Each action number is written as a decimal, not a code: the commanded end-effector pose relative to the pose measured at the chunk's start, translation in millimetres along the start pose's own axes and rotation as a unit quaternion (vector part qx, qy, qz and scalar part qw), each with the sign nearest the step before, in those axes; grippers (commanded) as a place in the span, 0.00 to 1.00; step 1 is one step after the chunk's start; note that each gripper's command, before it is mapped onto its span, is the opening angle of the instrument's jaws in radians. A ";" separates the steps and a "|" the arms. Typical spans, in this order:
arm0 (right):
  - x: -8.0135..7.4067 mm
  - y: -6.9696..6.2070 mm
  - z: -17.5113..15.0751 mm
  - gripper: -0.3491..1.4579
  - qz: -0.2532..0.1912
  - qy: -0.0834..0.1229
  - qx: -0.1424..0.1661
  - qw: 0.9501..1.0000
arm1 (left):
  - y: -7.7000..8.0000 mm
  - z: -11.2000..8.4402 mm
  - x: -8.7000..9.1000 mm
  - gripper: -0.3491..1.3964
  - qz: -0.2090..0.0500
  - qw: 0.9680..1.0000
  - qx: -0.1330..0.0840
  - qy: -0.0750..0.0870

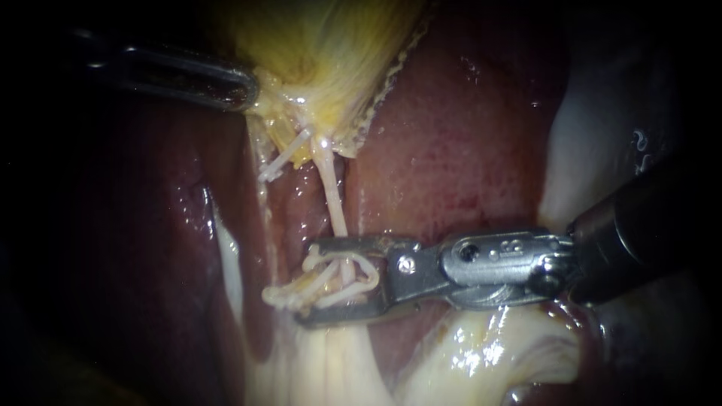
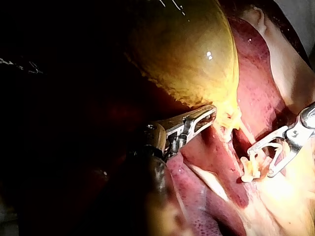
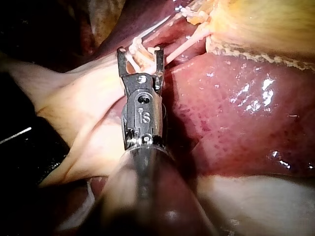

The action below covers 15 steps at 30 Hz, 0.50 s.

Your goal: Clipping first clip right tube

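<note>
From where I stand, the clipping step looks to be at the placing stage, not yet fired. The right instrument [image 1: 308, 282] comes in from the right w/ its jaws apart, one above & one below the right tube [image 1: 331, 188], so nothing is pinched yet. That tube runs taut from the base of the gallbladder [image 1: 331, 53] down beside the liver [image 1: 466, 135] & passes between the jaws, where it meets the pale open clip held there, with pale closed clips just beside it. Another pale closed clip sits just beside the tube, nearer the left instrument [image 1: 239, 89], whose jaws are clamped on the gallbladder's lower edge, prob. giving the pull that straightens the tube. No clip shows on the tube; one sits loaded in the jaws. Next move, as I judge it: make sure the right tube lies square across the jaws, clear of the closed clips if poss., then squeeze fully while the left holds steady.
</note>
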 end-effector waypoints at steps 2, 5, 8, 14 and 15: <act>0.1 -0.2 -0.2 0.45 0.000 0.001 0.001 1.000 | 0.0 -0.1 0.0 0.00 0.000 1.000 0.001 0.000; 0.4 -0.7 -1.0 0.46 0.009 0.007 0.005 1.000 | 0.0 -0.2 0.0 0.00 0.000 1.000 0.001 0.000; 1.0 -1.1 -2.6 0.46 0.017 0.009 0.009 1.000 | 0.0 -0.4 0.1 0.00 0.000 1.000 0.002 0.000; 1.6 -1.0 -5.7 0.46 0.032 0.009 0.017 0.999 | 0.1 -0.7 0.2 0.00 0.001 1.000 0.002 0.001; 1.4 -0.9 -6.0 0.46 0.032 0.009 0.018 0.999 | 0.1 -0.8 0.2 0.00 0.001 1.000 0.003 0.001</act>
